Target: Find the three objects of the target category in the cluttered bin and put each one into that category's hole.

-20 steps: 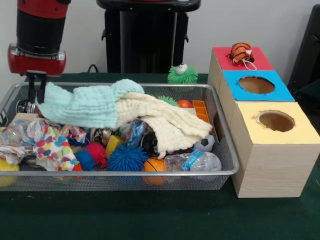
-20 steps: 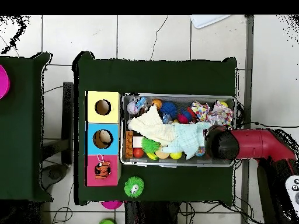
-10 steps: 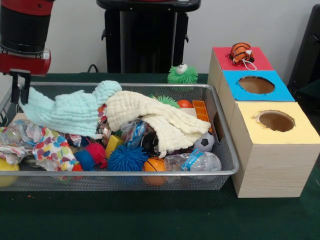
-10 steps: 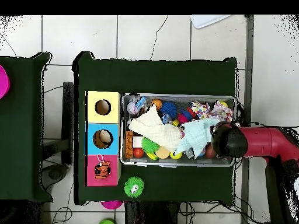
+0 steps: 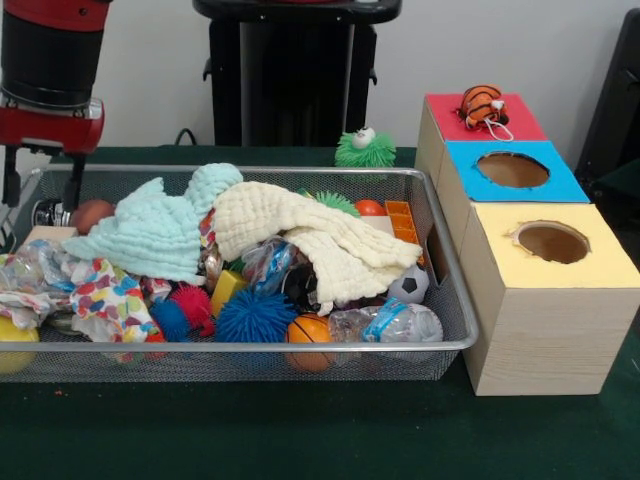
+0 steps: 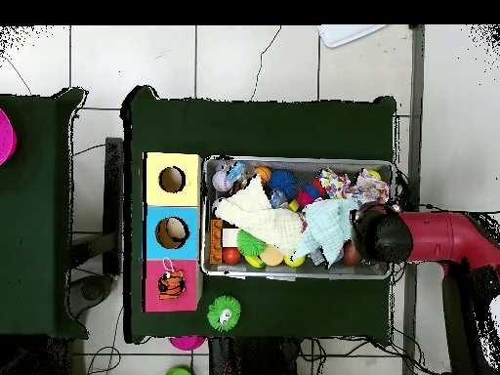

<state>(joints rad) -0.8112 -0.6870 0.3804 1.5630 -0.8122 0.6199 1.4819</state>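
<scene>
My gripper (image 5: 42, 195) hangs open over the left end of the wire bin (image 5: 250, 347), fingers spread, nothing between them. Just to its right the mint cloth (image 5: 150, 235) lies crumpled on the clutter. A cream cloth (image 5: 310, 235) drapes over the bin's middle. Under and around the cloths are a blue spiky ball (image 5: 255, 315), an orange basketball (image 5: 310, 330), a small soccer ball (image 5: 410, 287), a plastic bottle (image 5: 392, 322) and a spotted cloth (image 5: 100, 290). From above, the gripper (image 6: 379, 237) covers the bin's right end beside the mint cloth (image 6: 327, 228).
Right of the bin stand three boxes: yellow (image 5: 590, 265) and blue (image 5: 560, 185) with open holes, red (image 5: 445, 115) with a tiger toy (image 5: 483, 105) on its top. A green fuzzy toy (image 5: 365, 150) sits behind the bin. A brown ball (image 5: 90, 213) lies by the gripper.
The gripper has let go of the mint cloth, which has dropped in a heap on the bin's left side. The fingers have spread apart.
</scene>
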